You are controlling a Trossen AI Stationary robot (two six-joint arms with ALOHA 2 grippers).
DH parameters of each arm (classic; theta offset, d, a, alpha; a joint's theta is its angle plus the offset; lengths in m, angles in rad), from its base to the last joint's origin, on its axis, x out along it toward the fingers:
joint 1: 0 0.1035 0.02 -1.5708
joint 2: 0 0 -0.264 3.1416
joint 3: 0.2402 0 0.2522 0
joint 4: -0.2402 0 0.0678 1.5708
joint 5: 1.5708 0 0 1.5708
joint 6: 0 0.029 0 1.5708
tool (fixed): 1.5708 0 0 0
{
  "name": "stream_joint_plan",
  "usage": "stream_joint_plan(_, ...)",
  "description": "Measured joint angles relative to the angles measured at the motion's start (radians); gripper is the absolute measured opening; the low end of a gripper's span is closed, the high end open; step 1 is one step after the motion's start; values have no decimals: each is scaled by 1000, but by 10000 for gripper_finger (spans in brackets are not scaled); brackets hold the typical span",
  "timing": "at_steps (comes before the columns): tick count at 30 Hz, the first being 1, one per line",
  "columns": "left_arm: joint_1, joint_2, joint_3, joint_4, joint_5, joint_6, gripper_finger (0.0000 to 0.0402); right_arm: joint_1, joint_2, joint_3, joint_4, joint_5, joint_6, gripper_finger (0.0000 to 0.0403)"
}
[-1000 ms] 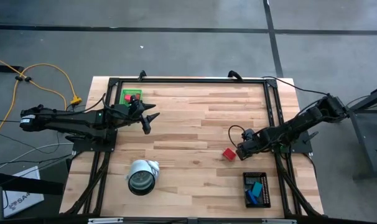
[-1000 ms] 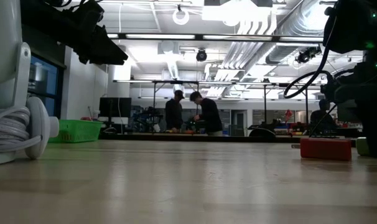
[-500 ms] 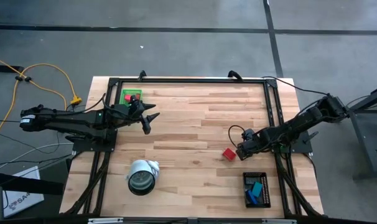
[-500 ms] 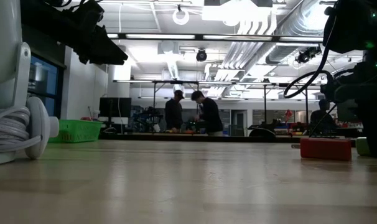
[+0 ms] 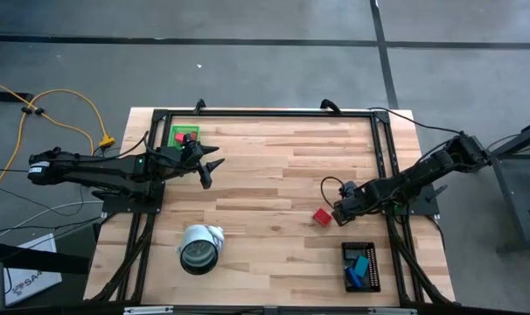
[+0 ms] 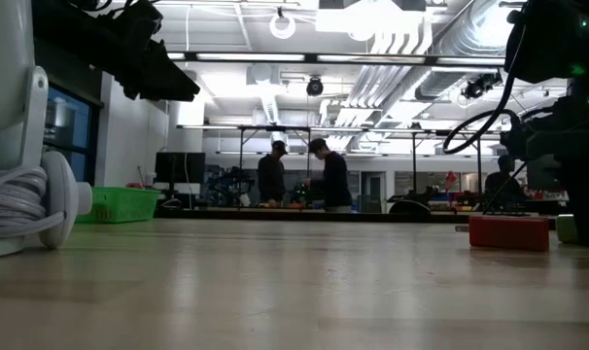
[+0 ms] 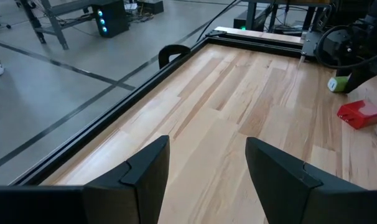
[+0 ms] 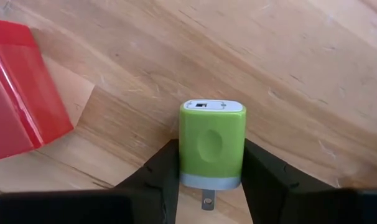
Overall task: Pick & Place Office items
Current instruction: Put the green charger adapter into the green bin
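Item: green cube [image 8: 212, 144], a small plug-style adapter lying on the wooden table [image 5: 274, 166] near its right side, just beside a red block [image 5: 321, 216]. We find it between the two fingers of the right gripper [image 8: 211, 177]; both fingers [image 8: 160, 171] sit against its flanks, so we read the tool as narrow and closing on the cube, though we cannot tell if the grip is firm yet

Item: black tray [image 5: 361, 267], near the table's front right corner, already holding blue and teal bits; we judge it the likely destination

Item: left gripper [image 7: 207, 168], waiting over the left part of the table near the green tray [image 5: 184, 134], fingers standing wide with nothing between them

Item: white-and-grey round device on a stand, front left, not in play

Handling note: we would finish the squeeze squarely on the cube's flat sides, keep clear of the red block alongside, and lift straight up before swinging toward the tray; a skewed pinch could let the smooth body slip or twist
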Motion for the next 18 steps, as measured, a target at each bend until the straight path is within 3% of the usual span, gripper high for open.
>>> stream_joint_plan(13,0,0,0,0,4,46,205,-1,0,114,-16,1,-160,124)
stream_joint_plan(18,0,0,0,0,82,103,205,-1,0,199,-48,15,-212,125)
